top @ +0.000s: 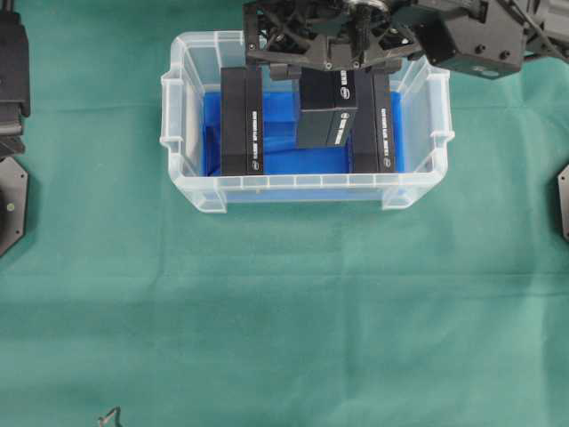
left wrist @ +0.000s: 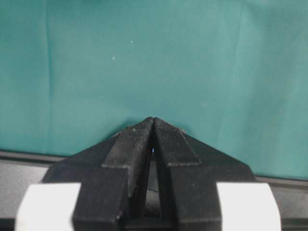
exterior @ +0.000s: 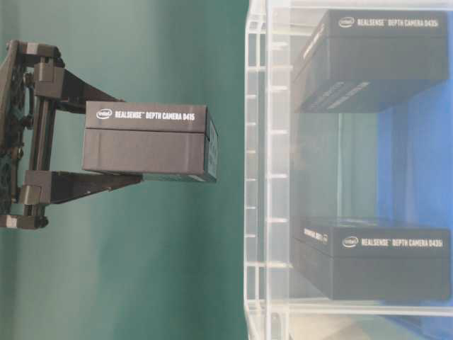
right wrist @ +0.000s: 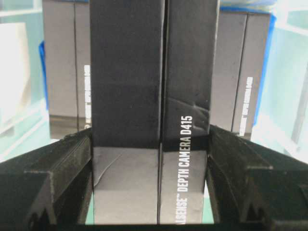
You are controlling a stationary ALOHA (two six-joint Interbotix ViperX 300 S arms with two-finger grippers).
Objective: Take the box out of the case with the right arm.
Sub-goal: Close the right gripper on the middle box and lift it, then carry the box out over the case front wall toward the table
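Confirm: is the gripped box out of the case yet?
Lifted clear: the box hangs in the right pincer, apart from the case wall.

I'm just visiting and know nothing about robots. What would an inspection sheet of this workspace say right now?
Surface: green cloth, lightly creased.
Job's things: clear case with blue floor; two black boxes inside; third box lifted clear of the rim.
Clutter: small dark object at the near edge.
End effectors: right end effector clamped on the lifted box; left end effector shut, empty.
Cables: nothing seen.
Surroundings: black arm bases at both sides.
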